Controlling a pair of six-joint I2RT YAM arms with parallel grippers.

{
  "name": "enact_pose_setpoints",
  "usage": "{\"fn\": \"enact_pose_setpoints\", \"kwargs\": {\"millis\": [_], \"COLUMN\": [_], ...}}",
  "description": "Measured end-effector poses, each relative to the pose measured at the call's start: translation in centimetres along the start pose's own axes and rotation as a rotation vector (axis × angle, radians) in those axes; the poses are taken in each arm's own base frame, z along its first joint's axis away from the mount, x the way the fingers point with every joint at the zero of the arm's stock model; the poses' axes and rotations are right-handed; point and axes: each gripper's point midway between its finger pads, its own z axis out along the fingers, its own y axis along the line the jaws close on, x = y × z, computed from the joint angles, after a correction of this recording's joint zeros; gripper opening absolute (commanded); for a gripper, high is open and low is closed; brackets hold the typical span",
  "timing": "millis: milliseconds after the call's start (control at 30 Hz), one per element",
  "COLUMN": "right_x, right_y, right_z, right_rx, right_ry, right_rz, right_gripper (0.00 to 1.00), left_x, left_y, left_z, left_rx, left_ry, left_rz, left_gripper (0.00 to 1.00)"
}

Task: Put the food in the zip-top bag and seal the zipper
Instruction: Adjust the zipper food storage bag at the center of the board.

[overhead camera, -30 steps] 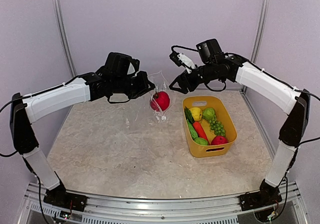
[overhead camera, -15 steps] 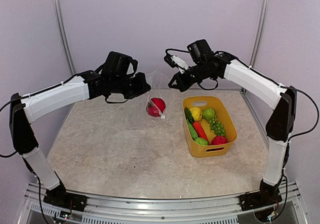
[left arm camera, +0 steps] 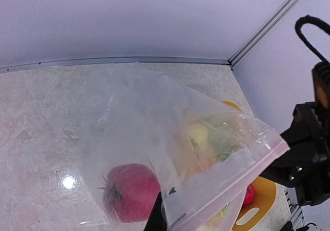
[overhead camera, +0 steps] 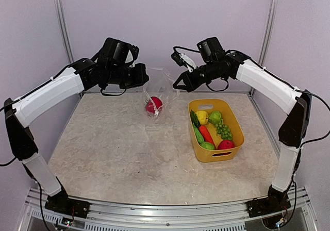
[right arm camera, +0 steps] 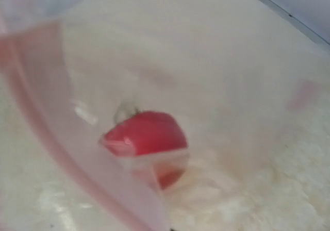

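Observation:
The clear zip-top bag [overhead camera: 160,89] hangs above the table's back, stretched between my two grippers. My left gripper [overhead camera: 144,80] is shut on its left mouth edge and my right gripper [overhead camera: 177,84] is shut on the right end. One red round food [overhead camera: 153,105] lies in the bag's bottom. In the left wrist view the zipper [left arm camera: 232,177] runs slantwise from my left gripper [left arm camera: 164,218] up to the black right gripper [left arm camera: 304,153], with the red food [left arm camera: 131,192] behind the film. The blurred right wrist view shows the red food [right arm camera: 147,133] through the plastic; its own fingers are hidden.
The yellow basket [overhead camera: 219,155] stands right of centre, under the right arm. It holds a yellow fruit [overhead camera: 202,116], a green fruit [overhead camera: 215,117], grapes [overhead camera: 224,130], a carrot [overhead camera: 206,134], a cucumber [overhead camera: 198,134] and a red round fruit [overhead camera: 225,144].
My right gripper has come to the bag's right mouth edge and shut on it. My left arm has carried the bag a little left and back, the red food with it.

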Motion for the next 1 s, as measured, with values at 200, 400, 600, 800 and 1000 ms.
{"fn": "enact_pose_setpoints", "kwargs": {"millis": [200,400,600,800,1000], "right_x": [-2.5,-2.7,-1.0,2.8,10.9], "right_y": [2.3,3.9,2.0,-4.3,-10.6], "right_z": [-1.1,-1.7,-4.1,-7.5,-6.6], "right_rx": [-0.13,-0.226,-0.194,-0.062,0.067], "right_ry": [-0.069,-0.081,-0.077,-0.062,0.089], "right_rz": [-0.011,-0.06,-0.079,-0.049,-0.016], "right_gripper": [0.22,0.53,0.59,0.49,0.49], "left_x": [-2.3,-1.6,-0.9,-0.6,-1.2], "left_y": [-1.1,1.4,3.3,4.2,6.3], "left_z": [-2.7,-2.9,-2.6,-2.7,-4.7], "left_rx": [0.002,-0.073,-0.11,-0.127,-0.189], "left_ry": [-0.034,-0.003,0.028,0.055,0.076], "left_rz": [0.029,0.033,0.026,0.053,0.114], "left_gripper": [0.0,0.0,0.0,0.0,0.0]}}
